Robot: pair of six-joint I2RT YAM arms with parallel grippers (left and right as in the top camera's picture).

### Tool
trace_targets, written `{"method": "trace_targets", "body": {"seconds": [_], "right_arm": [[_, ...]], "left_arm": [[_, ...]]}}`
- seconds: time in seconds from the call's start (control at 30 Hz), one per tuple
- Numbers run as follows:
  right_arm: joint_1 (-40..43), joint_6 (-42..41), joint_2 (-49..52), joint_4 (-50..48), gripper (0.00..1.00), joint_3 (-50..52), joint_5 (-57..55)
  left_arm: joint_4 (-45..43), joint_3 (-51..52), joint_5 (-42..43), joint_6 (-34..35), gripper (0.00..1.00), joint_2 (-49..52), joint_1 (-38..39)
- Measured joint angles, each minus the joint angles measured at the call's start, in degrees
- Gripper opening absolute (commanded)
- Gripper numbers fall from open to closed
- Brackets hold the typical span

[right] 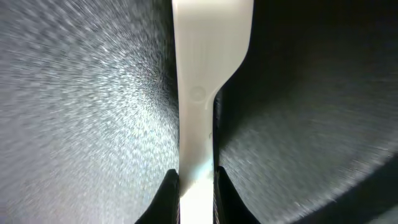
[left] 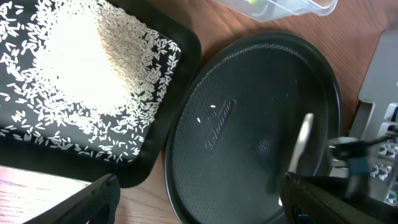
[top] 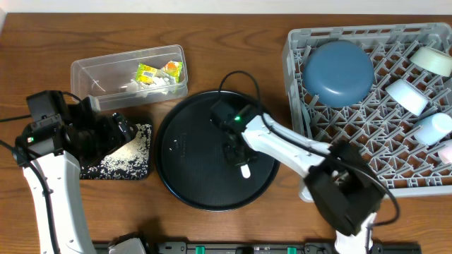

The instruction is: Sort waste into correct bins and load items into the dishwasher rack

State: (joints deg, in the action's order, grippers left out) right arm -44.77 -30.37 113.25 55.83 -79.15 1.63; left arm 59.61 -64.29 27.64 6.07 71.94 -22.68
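Pinching the handle of the white knife (right: 208, 93) between closed fingers (right: 166, 196), the right gripper (top: 236, 149) is hovering over the middle of the large round black tray (top: 191, 162). The knife is standing steeply in that grip above the tray's textured floor; whether its lower end is touching the tray cannot be told. Across the table, the left gripper (top: 124, 130) is hanging with its jaws spread wide and holding nothing, high over the shallow black rectangular tray (top: 106, 169), where loose white rice (left: 81, 68) is lying in a heap with scattered grains around it. Yellow-green snack wrappers (top: 148, 73) are sitting in the clear tub (top: 95, 74) behind that tray. To the right, the grey dishwasher rack (top: 295, 77) is carrying the dark-blue bowl (top: 337, 73), turned upside down, and several small pale cups (top: 406, 95).
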Motion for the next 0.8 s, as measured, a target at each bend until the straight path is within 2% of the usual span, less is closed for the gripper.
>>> {"method": "trace_targets", "body": {"seconds": [0.37,0.7,0.8], "right_arm": [[3.2,1.5,-11.1,4.5,0.01,0.0,-2.8],[18.8,10.3,-26.0,8.2,0.02,0.1,-4.3],[21.8,12.6,-26.9,8.6,0.04,0.1,-4.0]], "left_arm": [[0.0,0.0,0.0,0.0,0.83,0.0,0.0],[0.0,0.0,0.0,0.0,0.83,0.0,0.0],[0.0,0.0,0.0,0.0,0.83,0.0,0.0]]}}
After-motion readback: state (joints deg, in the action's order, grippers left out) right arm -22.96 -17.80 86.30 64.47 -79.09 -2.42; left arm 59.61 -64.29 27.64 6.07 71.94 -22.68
